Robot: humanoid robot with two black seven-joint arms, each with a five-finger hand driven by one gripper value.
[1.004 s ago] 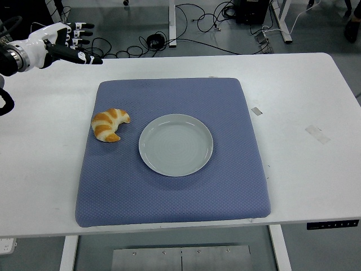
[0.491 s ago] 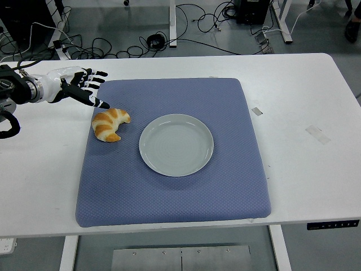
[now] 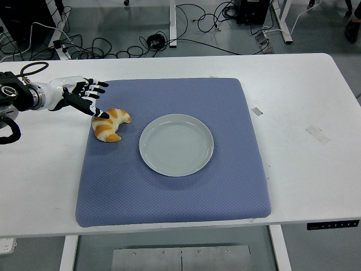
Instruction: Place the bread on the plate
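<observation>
Here, a white table [image 3: 316, 101] fills most of the frame, with a blue mat [image 3: 175, 192] spread over its middle and a pale round plate [image 3: 176, 145] at the mat's centre. The bread [image 3: 109, 124], a croissant, lies on the mat just left of the plate, apart from it. At the left edge, the left hand [image 3: 76, 95] reaches in with fingers spread, holding nothing, one fingertip at the bread's upper edge.

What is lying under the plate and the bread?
The blue mat lies under both the plate and the bread, on the white table. The table surface beneath the mat is covered and cannot be seen.
</observation>
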